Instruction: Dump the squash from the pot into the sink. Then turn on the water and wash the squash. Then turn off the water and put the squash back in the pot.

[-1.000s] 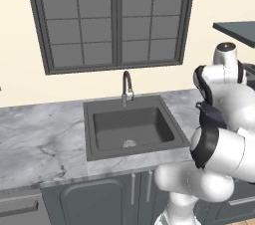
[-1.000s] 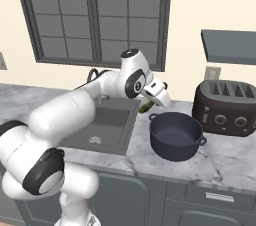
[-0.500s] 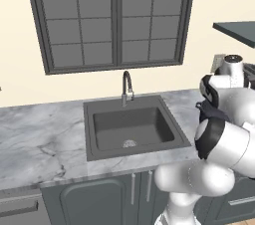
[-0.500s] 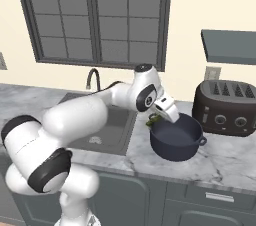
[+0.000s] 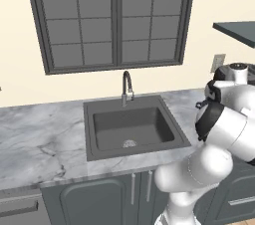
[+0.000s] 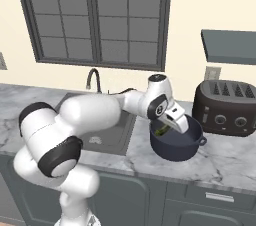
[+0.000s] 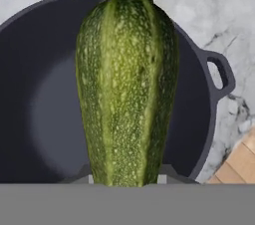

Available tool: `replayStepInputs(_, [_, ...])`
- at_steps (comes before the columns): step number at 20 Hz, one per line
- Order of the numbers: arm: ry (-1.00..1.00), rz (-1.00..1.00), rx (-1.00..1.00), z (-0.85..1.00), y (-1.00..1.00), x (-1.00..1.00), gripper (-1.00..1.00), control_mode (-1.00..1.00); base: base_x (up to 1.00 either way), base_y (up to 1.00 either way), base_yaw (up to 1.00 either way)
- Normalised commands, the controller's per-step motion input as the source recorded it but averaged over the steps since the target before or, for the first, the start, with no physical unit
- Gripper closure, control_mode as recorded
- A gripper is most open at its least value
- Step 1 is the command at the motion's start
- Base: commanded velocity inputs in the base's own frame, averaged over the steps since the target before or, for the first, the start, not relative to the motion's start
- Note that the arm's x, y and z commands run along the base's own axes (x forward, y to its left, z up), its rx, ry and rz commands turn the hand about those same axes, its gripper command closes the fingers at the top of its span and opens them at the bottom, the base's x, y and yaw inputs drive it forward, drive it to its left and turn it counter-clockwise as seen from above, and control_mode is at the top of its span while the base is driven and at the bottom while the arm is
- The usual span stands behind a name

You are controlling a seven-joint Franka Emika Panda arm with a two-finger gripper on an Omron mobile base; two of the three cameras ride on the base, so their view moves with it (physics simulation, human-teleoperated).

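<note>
Over the pot, right of the sink, my tool grips the squash; next I lower and release it inside.

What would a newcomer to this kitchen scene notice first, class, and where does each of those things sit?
The eye lands first on the green squash, gripped by the gripper and hanging over the open dark blue pot on the marble counter. Next comes the big white robot arm stretching across the dark sink under the window. A black toaster stands just right of the pot.
</note>
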Motion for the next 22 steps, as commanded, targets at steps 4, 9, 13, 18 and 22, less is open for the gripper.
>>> replayStepInputs(4, [0.08,0.00,0.04,-0.24,-0.07,0.08,1.00,-1.00,0.00,0.00,0.00])
replayStepInputs(9, [0.09,0.00,0.04,-0.23,-0.03,0.26,1.00,-1.00,0.00,0.00,0.00])
replayStepInputs(13, [0.09,0.00,0.03,-0.28,-0.06,0.19,1.00,-1.00,0.00,0.00,0.00])
replayStepInputs(18, [0.06,0.00,0.02,-0.22,-0.07,0.00,1.00,-1.00,0.00,0.00,0.00])
replayStepInputs(22, [0.04,0.00,0.00,-0.20,0.00,0.11,-1.00,-1.00,0.00,0.00,0.00])
